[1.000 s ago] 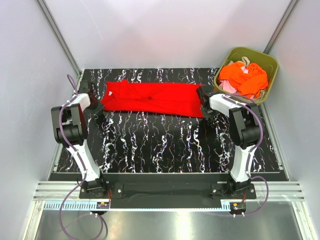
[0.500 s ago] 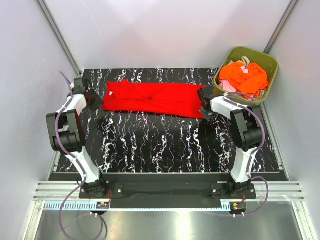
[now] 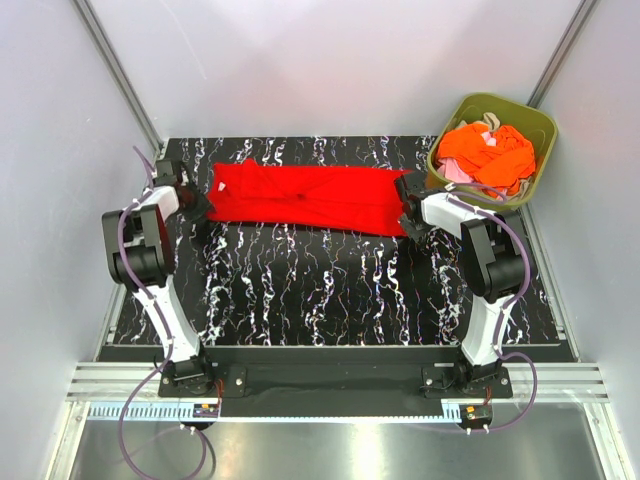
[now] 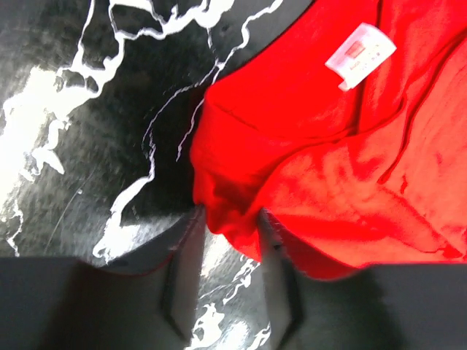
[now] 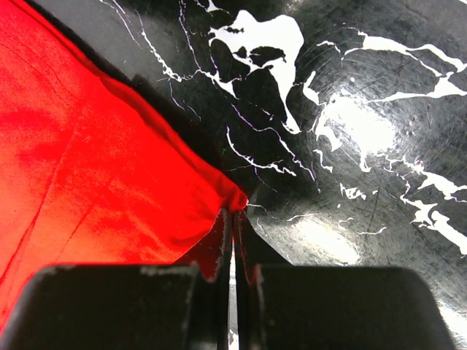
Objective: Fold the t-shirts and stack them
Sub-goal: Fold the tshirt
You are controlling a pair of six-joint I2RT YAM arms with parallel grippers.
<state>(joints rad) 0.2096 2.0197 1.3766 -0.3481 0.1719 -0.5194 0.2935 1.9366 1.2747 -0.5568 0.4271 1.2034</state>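
Observation:
A bright red t-shirt (image 3: 310,197) lies folded into a long strip across the far part of the black marbled table (image 3: 320,290). My left gripper (image 3: 192,205) is at its left end. In the left wrist view my left gripper (image 4: 226,219) has a bunched fold of the red t-shirt (image 4: 328,146) between its still open fingertips. My right gripper (image 3: 408,215) is at the strip's right end. In the right wrist view my right gripper (image 5: 233,211) is shut on the corner of the red t-shirt (image 5: 95,160). Orange t-shirts (image 3: 490,155) with pale pink cloth (image 3: 455,172) lie in the bin.
The olive-green bin (image 3: 470,102) stands at the far right corner, just beyond my right gripper. A white neck label (image 4: 360,55) shows on the red cloth. Grey walls close in the table on three sides.
My left gripper moved a little at the red t-shirt's left edge. My right gripper stayed at the right corner.

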